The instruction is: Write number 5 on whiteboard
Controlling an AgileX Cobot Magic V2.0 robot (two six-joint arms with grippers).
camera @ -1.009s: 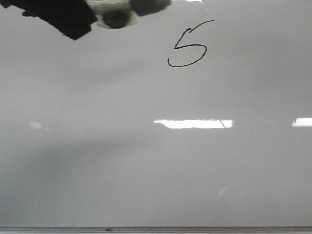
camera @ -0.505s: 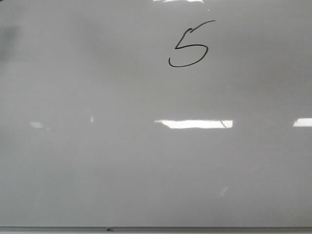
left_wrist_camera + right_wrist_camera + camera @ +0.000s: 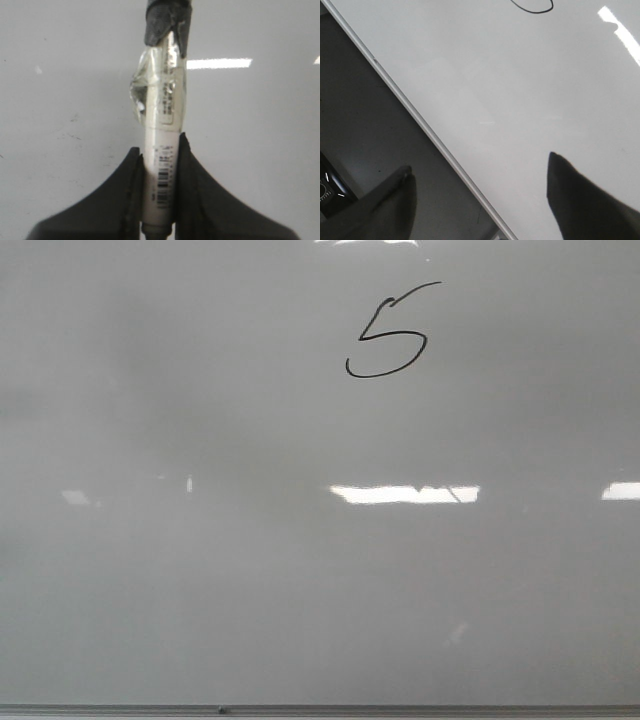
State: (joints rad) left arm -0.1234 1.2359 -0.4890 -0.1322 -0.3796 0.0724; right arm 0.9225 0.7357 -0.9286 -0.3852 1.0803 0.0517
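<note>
Already the number 5 (image 3: pixel 386 333) stands in thin black line high on the whiteboard (image 3: pixel 300 570), right of centre. Off the front view, the left gripper (image 3: pixel 159 160) is clenched on a white marker (image 3: pixel 161 150) (dark cap end pointing away over the board). Meanwhile the right gripper (image 3: pixel 480 185) hangs released over the board's frame strip (image 3: pixel 420 122).
</note>
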